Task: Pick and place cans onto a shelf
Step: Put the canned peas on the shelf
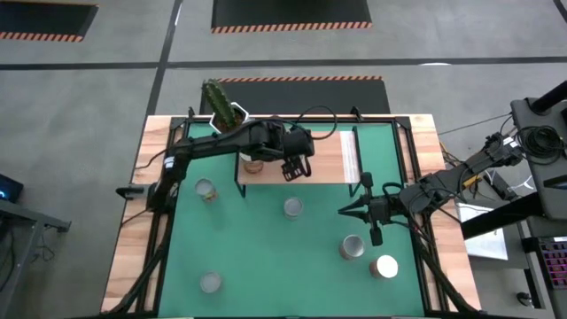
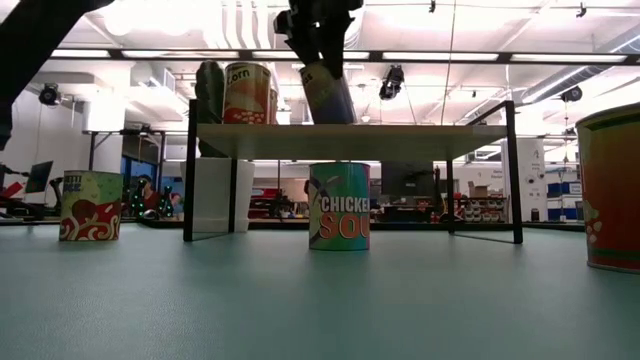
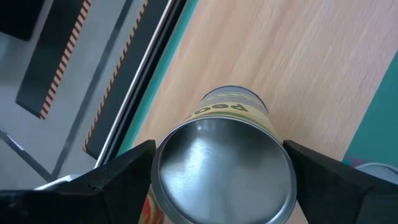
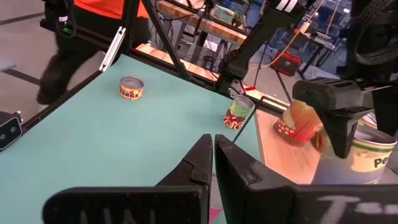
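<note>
My left gripper (image 1: pixel 297 167) reaches over the light-wood shelf (image 1: pixel 330 159) and is shut on a can (image 3: pixel 224 168). The can's silvery end faces the wrist camera. In the low view this can (image 2: pixel 328 92) hangs tilted just over the shelf top (image 2: pixel 400 128). Another can (image 2: pixel 248 93) stands on its base on the shelf beside it. Further cans stand upright on the green mat, among them one (image 1: pixel 205 190) at the left and one (image 1: pixel 293 207) in front of the shelf. My right gripper (image 1: pixel 372 213) hovers shut over the mat's right part, holding nothing. My left gripper pinches the can between its two fingers, on opposite sides of its wall (image 3: pixel 166 180) near the upper end. The fingers (image 3: pixel 124 171) slant down from above. The can is tilted, its lower end (image 2: pixel 340 118) right at the shelf top; whether it touches I cannot tell.
A cactus in a white pot (image 1: pixel 221 111) stands at the shelf's far left corner. Three more cans (image 1: pixel 353 247), (image 1: pixel 384 267), (image 1: pixel 210 283) stand on the near half of the mat. A person in orange (image 4: pixel 99 12) stands beyond the table.
</note>
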### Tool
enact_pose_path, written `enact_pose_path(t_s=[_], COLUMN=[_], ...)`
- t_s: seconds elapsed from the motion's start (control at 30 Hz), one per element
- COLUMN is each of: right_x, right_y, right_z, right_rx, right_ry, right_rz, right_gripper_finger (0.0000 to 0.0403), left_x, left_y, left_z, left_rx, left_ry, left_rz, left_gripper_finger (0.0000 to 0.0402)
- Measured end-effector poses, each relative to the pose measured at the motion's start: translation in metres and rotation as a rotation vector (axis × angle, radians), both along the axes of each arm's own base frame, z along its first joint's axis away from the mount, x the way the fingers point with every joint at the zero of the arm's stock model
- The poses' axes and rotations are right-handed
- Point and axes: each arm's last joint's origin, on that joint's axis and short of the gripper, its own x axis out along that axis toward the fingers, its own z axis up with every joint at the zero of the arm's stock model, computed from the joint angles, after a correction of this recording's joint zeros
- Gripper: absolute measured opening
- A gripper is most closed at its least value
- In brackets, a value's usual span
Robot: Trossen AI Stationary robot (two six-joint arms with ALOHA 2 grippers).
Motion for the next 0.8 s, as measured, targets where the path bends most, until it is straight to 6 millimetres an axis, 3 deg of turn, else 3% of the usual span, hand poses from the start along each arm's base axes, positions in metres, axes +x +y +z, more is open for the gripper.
enact_pose_path(t_s=[0.23,0.57,0.8], right_x=[0.0000,0.0000,-0.0001], right_y=[0.0000,0.0000,0.0000], right_z=[0.0000,-0.0001,-0.0003], right_rx=[0.001,0.001,0.001], right_ry=[0.000,0.001,0.003], right_rz=[0.000,-0.001,-0.001], right_gripper_finger=[0.0009,0.0009,0.0009], left_x=[0.0020,0.0089,0.0096], left_y=[0.0024,0.0045,0.0017], left_z=[-0.0011,-0.0065,0.0001], left_rx=[0.005,0.014,0.032], left_ry=[-0.006,-0.014,-0.038], left_rz=[-0.002,-0.010,-0.050], left_gripper_finger=[0.0338,0.0340,0.0341])
